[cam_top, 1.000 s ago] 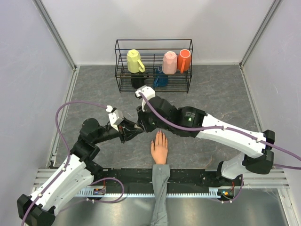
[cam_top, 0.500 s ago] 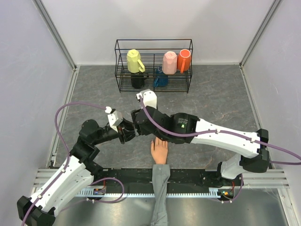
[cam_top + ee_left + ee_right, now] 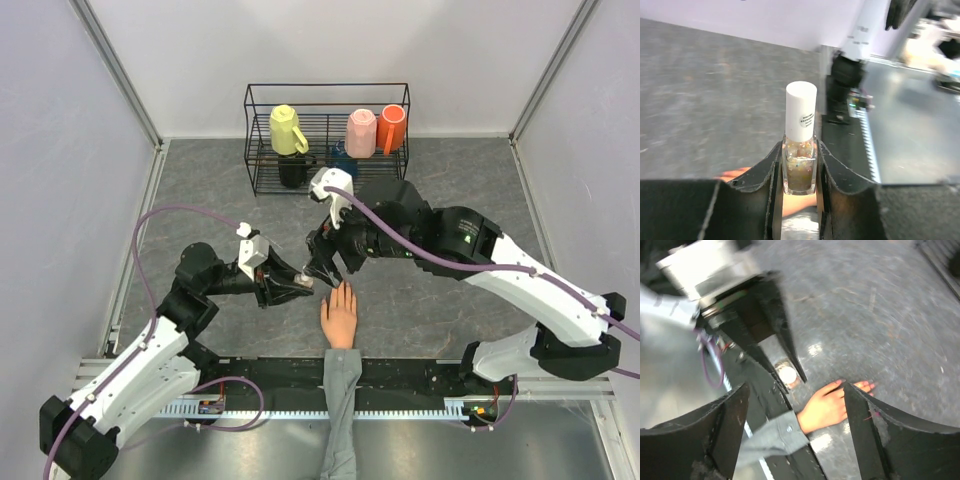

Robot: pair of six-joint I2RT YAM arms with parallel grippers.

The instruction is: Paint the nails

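The peach mannequin hand [image 3: 340, 318] lies palm down on the grey table, its grey sleeve [image 3: 341, 395] running back over the front rail. The nails [image 3: 867, 386] show as small pinkish tips. Just left of the fingers my left gripper [image 3: 300, 283] is shut on a glitter nail polish bottle [image 3: 800, 167], held level with its white cap [image 3: 801, 111] on. My right gripper [image 3: 328, 268] hovers open just above and behind the bottle, apart from it. In the right wrist view the white cap [image 3: 788, 374] and the hand [image 3: 827, 407] sit between its wide-spread fingers [image 3: 880, 425].
A black wire rack [image 3: 327, 172] stands at the back with yellow [image 3: 286, 130], pink [image 3: 361, 132] and orange [image 3: 392, 127] cups, plus black and blue ones lower down. A metal rail [image 3: 420, 385] runs along the near edge. Grey walls close in both sides.
My right gripper has opened wide and drawn back to the right, away from the bottle's cap. The left gripper has shifted slightly right, still holding the bottle.
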